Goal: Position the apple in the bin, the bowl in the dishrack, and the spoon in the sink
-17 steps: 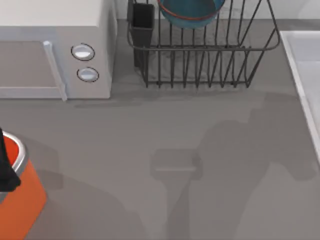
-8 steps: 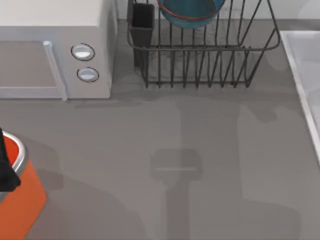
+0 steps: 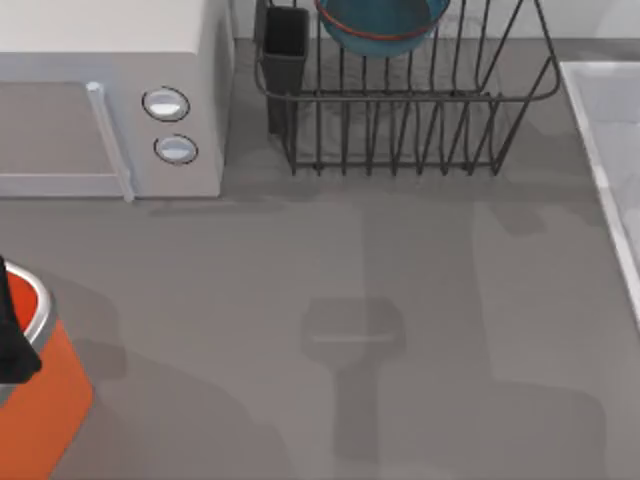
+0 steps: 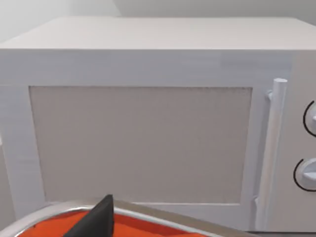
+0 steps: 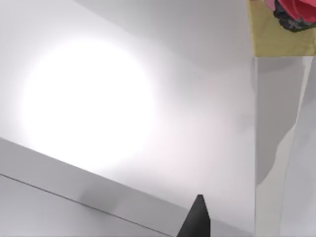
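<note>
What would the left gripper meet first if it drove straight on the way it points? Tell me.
Most likely the door of the white microwave. The left gripper sits over the rim of the orange bin at the table's left, and the door faces it directly. How far off it is remains unclear.

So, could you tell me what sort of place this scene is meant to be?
Most likely a simulated kitchen counter: a white microwave with two knobs, a black wire dishrack holding a blue bowl, and a pale sink at the right edge.

The bowl (image 3: 380, 25), sink (image 3: 610, 130) and bin (image 3: 40, 390) are each cut by the top view's edges.
</note>
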Robot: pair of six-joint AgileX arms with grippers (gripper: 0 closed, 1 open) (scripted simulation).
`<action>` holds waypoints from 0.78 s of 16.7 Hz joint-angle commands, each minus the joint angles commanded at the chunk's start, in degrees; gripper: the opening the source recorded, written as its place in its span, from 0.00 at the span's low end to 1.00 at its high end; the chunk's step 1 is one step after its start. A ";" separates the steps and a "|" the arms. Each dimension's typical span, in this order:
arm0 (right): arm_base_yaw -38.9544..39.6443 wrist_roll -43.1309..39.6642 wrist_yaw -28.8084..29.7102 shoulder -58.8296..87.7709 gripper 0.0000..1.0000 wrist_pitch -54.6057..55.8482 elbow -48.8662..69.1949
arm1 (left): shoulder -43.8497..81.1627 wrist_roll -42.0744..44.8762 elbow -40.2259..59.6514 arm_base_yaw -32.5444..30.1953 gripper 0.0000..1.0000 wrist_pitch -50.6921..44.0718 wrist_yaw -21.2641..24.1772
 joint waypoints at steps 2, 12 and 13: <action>-0.28 -0.01 0.02 -0.06 0.00 0.24 -0.27 | 0.00 0.00 0.00 0.00 1.00 0.00 0.00; 0.04 -0.08 -0.18 -7.50 0.00 16.14 -24.75 | 0.00 0.00 0.00 0.00 1.00 0.00 0.00; 0.04 -0.05 -0.15 -8.19 0.00 17.55 -26.40 | 0.00 0.00 0.00 0.00 1.00 0.00 0.00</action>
